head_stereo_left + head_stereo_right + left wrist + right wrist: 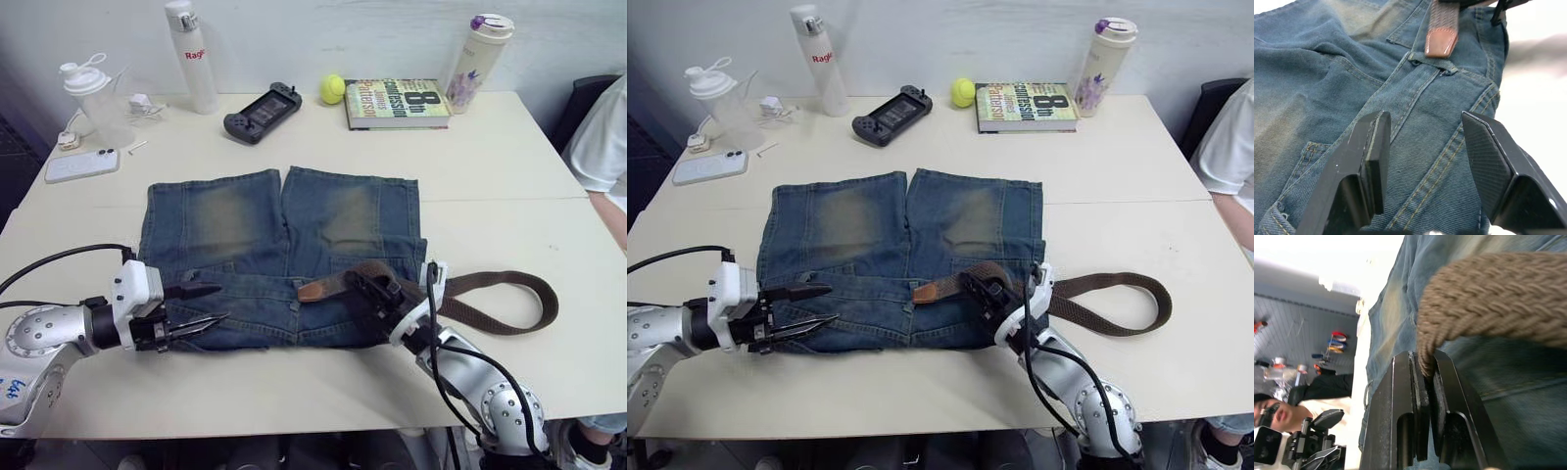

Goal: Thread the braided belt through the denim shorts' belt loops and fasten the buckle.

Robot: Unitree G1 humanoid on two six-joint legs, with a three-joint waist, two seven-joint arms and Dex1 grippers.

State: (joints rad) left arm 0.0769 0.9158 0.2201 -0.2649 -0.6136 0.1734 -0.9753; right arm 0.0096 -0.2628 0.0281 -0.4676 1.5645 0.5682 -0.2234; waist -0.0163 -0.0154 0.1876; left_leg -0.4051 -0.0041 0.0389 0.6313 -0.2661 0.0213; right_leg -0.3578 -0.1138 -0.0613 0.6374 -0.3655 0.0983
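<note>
Nearest the robot, the left hand (201,308) hovers above the left end of the waistband of the denim shorts (279,257), its two black fingers spread apart with folded denim under them. The left wrist view looks along those spread fingers over the waistband to a belt loop (1426,60) just short of the belt's tan leather tip (1442,40). To the right, the right hand (361,287) is held just above the waistband with its fingers pressed together on the braided belt (495,300); the right wrist view shows the woven strap pinched between the two pads. From that grip the belt's free end runs left across the waistband and ends near the middle of the shorts. The rest of the strap passes off the right edge of the shorts and curls in a long loop on the pale surface (509,157). The shorts lie flat, waistband toward the robot, legs with faded tan patches pointing away. Farther back stand a phone (82,164), a shaker bottle (96,98), a tall white bottle (192,57), a black game controller (262,111), a tennis ball (333,89), a book (397,103) and a floral bottle (478,61). A person's white sleeve (605,137) shows at the far right edge.
</note>
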